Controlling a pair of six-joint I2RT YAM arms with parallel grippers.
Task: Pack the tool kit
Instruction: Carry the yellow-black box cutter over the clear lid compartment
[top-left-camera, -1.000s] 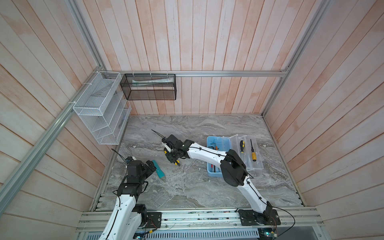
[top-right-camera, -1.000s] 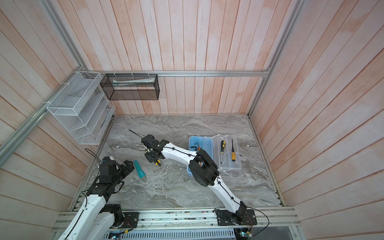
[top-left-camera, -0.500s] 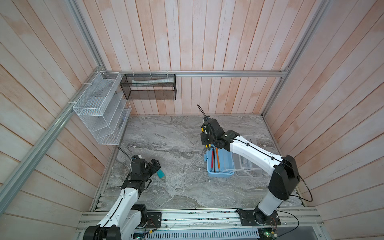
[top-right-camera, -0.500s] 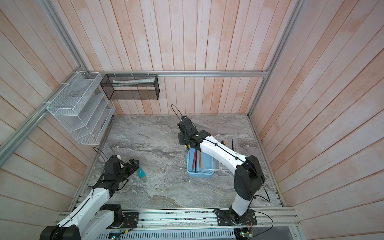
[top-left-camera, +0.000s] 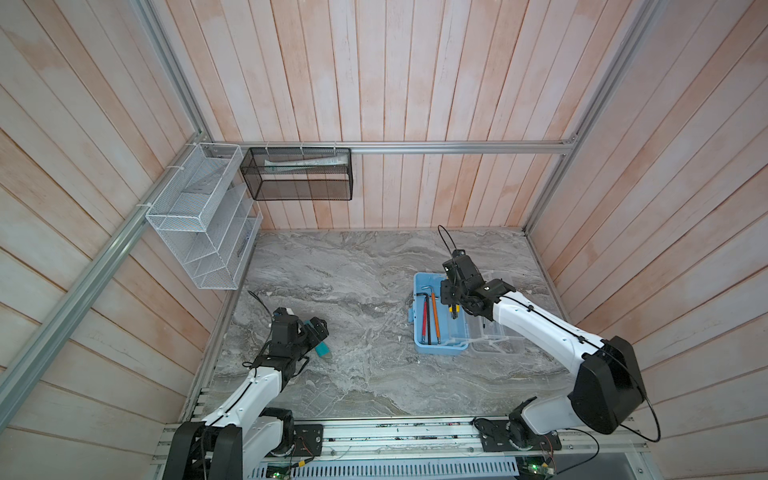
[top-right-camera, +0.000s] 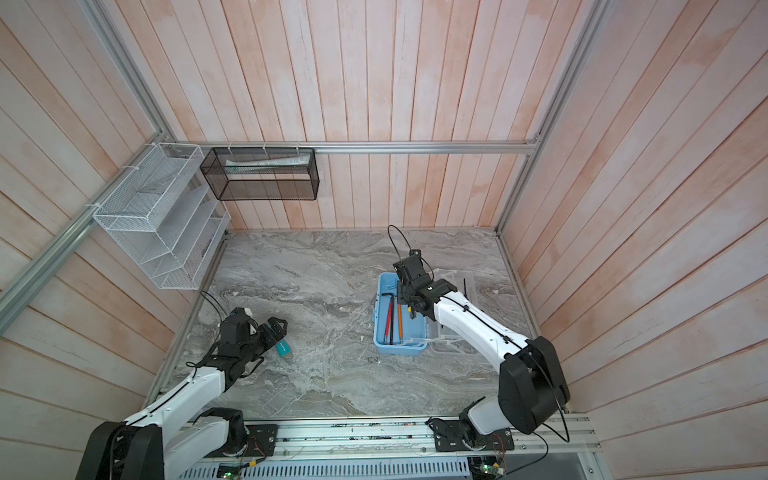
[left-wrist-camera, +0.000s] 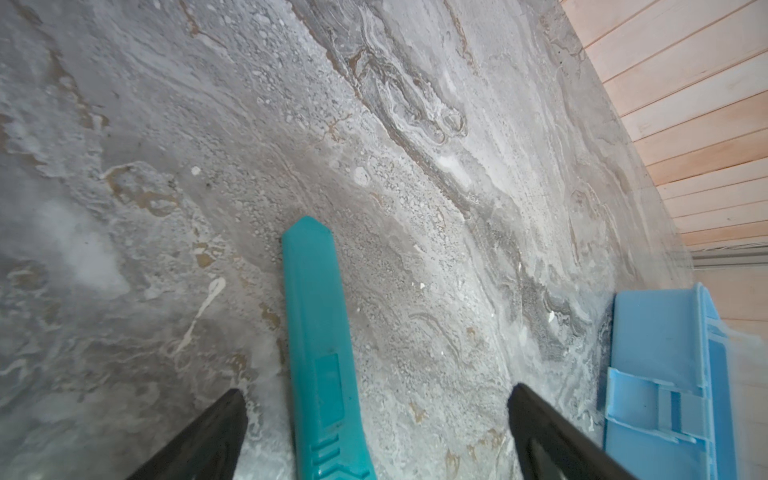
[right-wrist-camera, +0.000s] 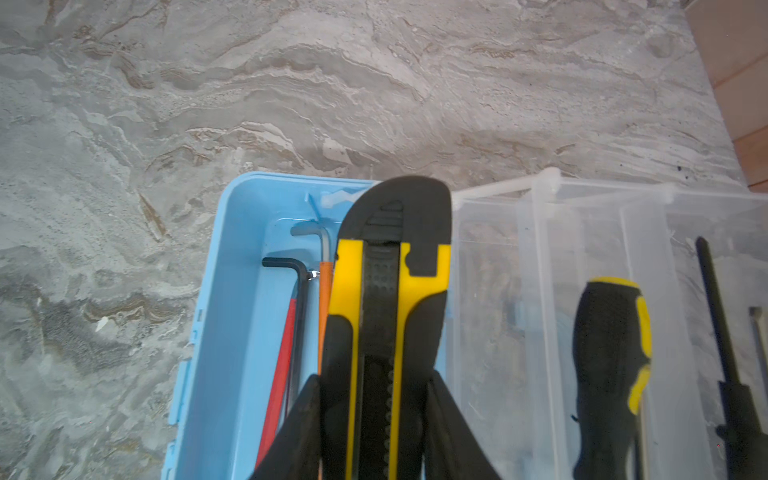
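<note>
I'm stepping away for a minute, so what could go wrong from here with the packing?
The right tool grips the yellow utility knife above the blue case, near the hex keys; dropped there, it may land across them and sit crooked. The open left tool straddles the teal cutter off-centre, so closing might shove it instead of gripping.

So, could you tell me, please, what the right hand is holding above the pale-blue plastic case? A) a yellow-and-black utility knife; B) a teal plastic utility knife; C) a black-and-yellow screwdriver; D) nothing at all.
A: in the right wrist view the right hand is closed on the yellow-and-black utility knife, over the pale-blue plastic case.
</note>
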